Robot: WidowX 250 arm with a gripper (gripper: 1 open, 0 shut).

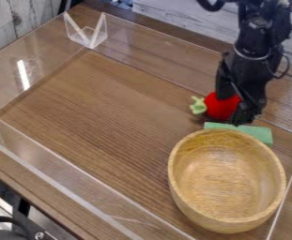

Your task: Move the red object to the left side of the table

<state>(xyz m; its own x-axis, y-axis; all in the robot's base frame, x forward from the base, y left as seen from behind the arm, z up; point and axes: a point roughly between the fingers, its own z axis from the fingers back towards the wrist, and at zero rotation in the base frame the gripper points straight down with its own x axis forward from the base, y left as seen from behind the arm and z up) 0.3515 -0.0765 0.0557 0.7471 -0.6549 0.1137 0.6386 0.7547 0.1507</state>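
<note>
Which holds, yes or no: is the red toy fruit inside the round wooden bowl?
No, the red toy fruit lies outside the round wooden bowl.

Robot test bench, most likely in a lab

A jointed black robot arm (251,42) reaches over a brown wood-grain tabletop (98,112) edged by low clear walls (60,173). A wooden bowl (226,183) and a flat green piece (241,131) sit together on it, and a black cable (10,221) curls at the near left corner, which reads as a robot work area.
</note>
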